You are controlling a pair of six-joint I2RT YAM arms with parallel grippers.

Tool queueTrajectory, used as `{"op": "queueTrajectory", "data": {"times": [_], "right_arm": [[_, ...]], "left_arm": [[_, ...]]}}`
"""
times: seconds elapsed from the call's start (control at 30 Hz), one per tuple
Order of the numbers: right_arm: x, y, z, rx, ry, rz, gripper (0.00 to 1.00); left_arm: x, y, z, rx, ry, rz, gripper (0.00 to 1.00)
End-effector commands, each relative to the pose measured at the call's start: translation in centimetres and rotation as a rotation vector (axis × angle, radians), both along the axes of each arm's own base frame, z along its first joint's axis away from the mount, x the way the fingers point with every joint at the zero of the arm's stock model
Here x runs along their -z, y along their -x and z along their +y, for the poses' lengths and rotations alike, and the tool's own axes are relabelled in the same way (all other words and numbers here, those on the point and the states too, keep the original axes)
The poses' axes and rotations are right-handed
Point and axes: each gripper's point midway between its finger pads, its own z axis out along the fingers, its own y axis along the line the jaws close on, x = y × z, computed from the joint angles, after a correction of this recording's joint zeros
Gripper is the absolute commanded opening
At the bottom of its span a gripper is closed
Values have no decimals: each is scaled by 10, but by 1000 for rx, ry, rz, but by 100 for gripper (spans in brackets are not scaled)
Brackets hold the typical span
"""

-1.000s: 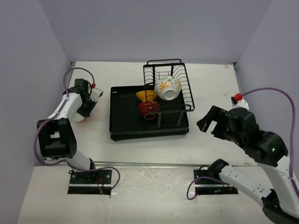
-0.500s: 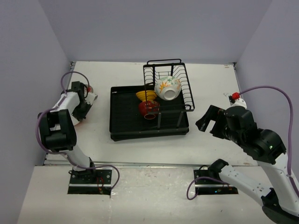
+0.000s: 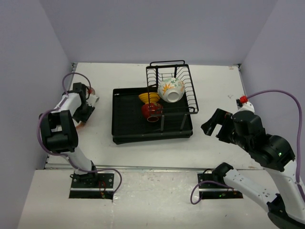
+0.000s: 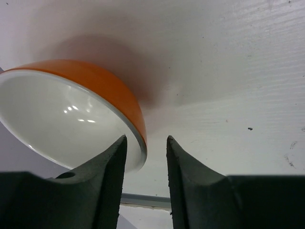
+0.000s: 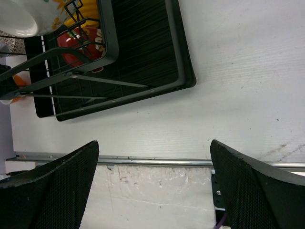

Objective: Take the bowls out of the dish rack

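Right tool (image 5: 153,142) hangs spread wide over the table (image 3: 214,81), around 4 o'clock from the dish rack (image 3: 128,119). Out at 9 o'clock, the left tool (image 4: 145,139) is partly spread, straddling the orange bowl (image 4: 95,81)'s rim with a gap showing, so no pinch. That bowl's out of the rack, down near the table. The red bowl (image 3: 151,111) and yellow bowl (image 3: 147,98) sit mid-rack, with the flowered white bowl (image 3: 171,89) tipped in the wire basket at 1 o'clock.
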Motion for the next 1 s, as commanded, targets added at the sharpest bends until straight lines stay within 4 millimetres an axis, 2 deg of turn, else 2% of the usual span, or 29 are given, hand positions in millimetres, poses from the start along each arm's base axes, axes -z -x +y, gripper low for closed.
{"op": "queueTrajectory", "data": {"times": [0.0,0.03,0.23,0.37,0.43,0.47,0.5,0.53,0.57,0.6,0.63,0.67,0.7,0.73,0.77,0.83,0.87,0.93,0.97], "right_arm": [[-4,-1,-3,17,5,-10,99],[-5,-2,-4,23,9,-12,99],[-16,-7,-12,18,92,-24,99],[-39,-23,-26,35,224,-72,99],[-52,-36,-25,6,300,-98,99],[-66,-40,-24,-10,310,-131,99],[-74,-44,-23,-28,330,-147,99],[-74,-55,-19,-50,383,-126,99],[-95,-59,-18,-46,364,-168,99],[-101,-63,-15,-58,362,-169,99],[-99,-75,-15,-65,392,-129,99],[-116,-79,-14,-66,364,-164,99],[-121,-84,-13,-67,357,-164,99],[-118,-96,-10,-81,357,-137,99],[-130,-101,-2,-119,321,-175,99],[-135,-110,1,-123,286,-177,99],[-130,-121,8,-139,271,-153,99],[-134,-130,15,-150,227,-150,99],[-129,-137,27,-192,199,-125,99]], "left_arm": [[-16,-11,0,-11,18,-41,41],[-20,-14,-1,-11,22,-51,48],[-43,-25,-5,-21,51,-107,67],[-66,-35,-12,-28,95,-146,69],[-85,-48,-15,-29,113,-198,70],[-90,-49,-18,-31,131,-198,71],[-103,-58,-19,-35,142,-235,71],[-108,-59,-19,-42,143,-240,72],[-117,-64,-25,-44,178,-259,72],[-116,-62,-28,-47,195,-252,72],[-126,-65,-31,-48,208,-266,73],[-131,-66,-35,-44,230,-280,73],[-136,-68,-38,-48,246,-295,73],[-147,-72,-42,-36,264,-321,74],[-153,-72,-50,-29,304,-331,74],[-169,-76,-61,3,358,-359,74],[-189,-80,-73,33,416,-393,75],[-211,-84,-88,73,487,-423,76],[-236,-88,-104,119,565,-457,76]]}}
